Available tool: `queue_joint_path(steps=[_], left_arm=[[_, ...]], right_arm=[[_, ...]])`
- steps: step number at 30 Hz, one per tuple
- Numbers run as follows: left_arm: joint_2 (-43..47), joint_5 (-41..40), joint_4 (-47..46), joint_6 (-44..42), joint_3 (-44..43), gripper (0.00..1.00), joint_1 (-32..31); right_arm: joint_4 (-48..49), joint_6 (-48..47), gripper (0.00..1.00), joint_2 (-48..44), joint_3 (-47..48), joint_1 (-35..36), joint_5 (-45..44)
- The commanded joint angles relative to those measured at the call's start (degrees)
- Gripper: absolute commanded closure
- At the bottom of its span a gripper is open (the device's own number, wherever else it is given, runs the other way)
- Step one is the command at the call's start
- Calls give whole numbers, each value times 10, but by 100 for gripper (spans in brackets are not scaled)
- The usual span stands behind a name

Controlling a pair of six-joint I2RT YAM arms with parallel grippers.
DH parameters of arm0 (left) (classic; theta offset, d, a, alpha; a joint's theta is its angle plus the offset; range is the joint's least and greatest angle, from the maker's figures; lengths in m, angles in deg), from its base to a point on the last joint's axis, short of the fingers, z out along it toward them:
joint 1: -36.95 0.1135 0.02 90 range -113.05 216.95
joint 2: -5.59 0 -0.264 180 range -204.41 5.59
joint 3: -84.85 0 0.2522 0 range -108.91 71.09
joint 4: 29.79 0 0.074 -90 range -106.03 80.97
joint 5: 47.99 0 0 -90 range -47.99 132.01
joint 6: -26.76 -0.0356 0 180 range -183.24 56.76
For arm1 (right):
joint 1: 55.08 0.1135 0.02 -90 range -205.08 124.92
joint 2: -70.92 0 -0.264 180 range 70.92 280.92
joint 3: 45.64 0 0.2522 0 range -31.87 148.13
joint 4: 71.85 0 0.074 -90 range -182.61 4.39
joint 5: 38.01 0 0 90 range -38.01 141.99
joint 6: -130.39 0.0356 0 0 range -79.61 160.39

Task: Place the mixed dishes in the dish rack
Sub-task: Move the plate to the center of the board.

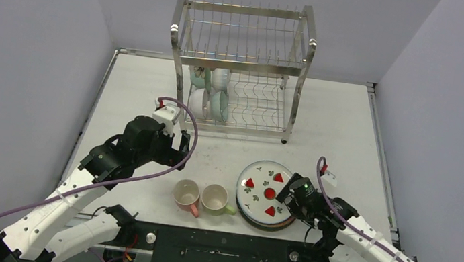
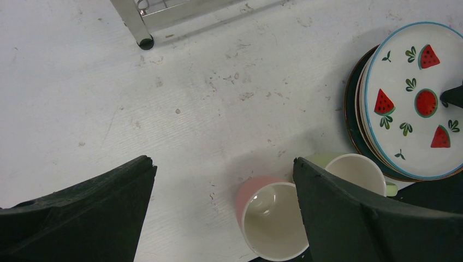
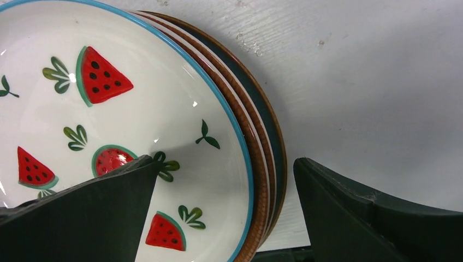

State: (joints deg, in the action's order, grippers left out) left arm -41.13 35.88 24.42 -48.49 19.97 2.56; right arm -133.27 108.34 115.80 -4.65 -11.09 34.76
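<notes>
- Two on desk (image 1: 337, 131): pink mug (image 1: 186, 195), green mug (image 1: 215, 198).
- One stack of plates (image 1: 263, 179), about four.
- In rack (image 1: 248, 10), lower tier: bowls (image 1: 210, 94), count unclear.
- Both spread: left pincer (image 2: 224, 164) over mugs, right pincer (image 3: 224, 160) astride plates.

The white surface (image 1: 352, 120) is scuffed and flecked with small dark specks, most of them around its middle. At its far middle stands the two-tier steel wire dish rack (image 1: 239, 64), its feet planted on the surface. Near the front edge a pink mug (image 1: 186, 195) and a green mug (image 1: 216, 199) stand upright side by side, mouths up. Just right of them lies a stack of plates (image 1: 264, 193). Its bottom plate is dark with a brown rim, and the top one is white with red watermelon slices.
</notes>
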Motion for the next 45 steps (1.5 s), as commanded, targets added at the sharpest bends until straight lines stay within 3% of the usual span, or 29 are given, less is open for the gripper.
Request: queue_joint_path(steps=[1, 16, 27, 33, 45], left_arm=[[5, 9, -25, 3, -2, 3, 2], [-11, 2, -26, 2, -2, 3, 3], [-15, 14, -30, 7, -5, 3, 3], [-47, 74, -49, 31, -28, 3, 5], [-182, 151, -193, 139, -20, 3, 9]], right_arm=[[36, 52, 0, -29, -48, -8, 44], [98, 112, 1, -74, -93, -10, 48], [256, 151, 7, -2, -119, -10, 29], [318, 82, 9, 87, -81, -15, -3], [520, -64, 12, 262, -53, -82, 101]])
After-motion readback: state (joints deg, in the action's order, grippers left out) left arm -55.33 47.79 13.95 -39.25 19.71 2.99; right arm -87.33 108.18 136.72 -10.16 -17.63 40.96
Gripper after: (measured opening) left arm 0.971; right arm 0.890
